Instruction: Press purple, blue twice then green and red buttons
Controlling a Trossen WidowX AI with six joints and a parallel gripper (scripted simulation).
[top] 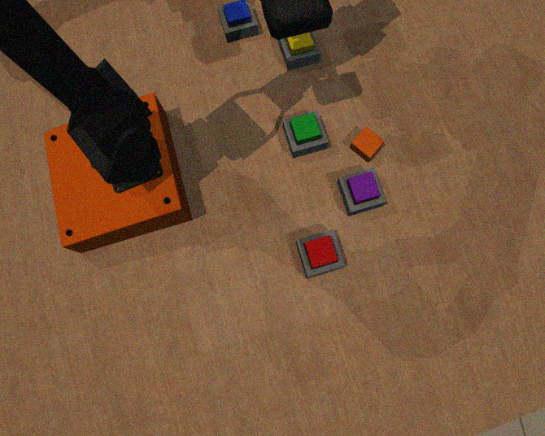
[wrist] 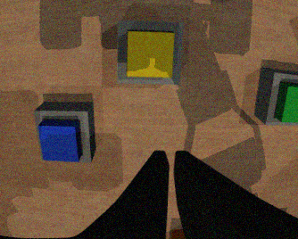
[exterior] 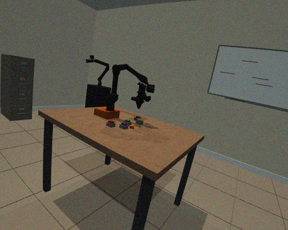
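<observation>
My gripper (exterior: 138,108) (wrist: 169,160) is shut with nothing between its fingertips and hangs high above the table. In the wrist view the blue button (top: 237,12) (exterior: 137,117) (wrist: 60,140) is left of the fingertips, and the green button (top: 306,127) (exterior: 127,120) (wrist: 291,104) is at the right edge. The purple button (top: 364,186) (exterior: 124,123) and the red button (top: 321,251) (exterior: 111,121) stand on grey bases, out of the wrist view. All five buttons stand raised. In the top view the fingertips are out of sight beneath the gripper.
The yellow button (top: 300,43) (exterior: 139,120) (wrist: 150,53) stands between the blue and green ones, ahead of the fingertips in the wrist view. A small orange block (top: 367,143) (exterior: 131,126) lies between the green and purple buttons. The arm stands on an orange base (top: 113,222) (exterior: 103,113).
</observation>
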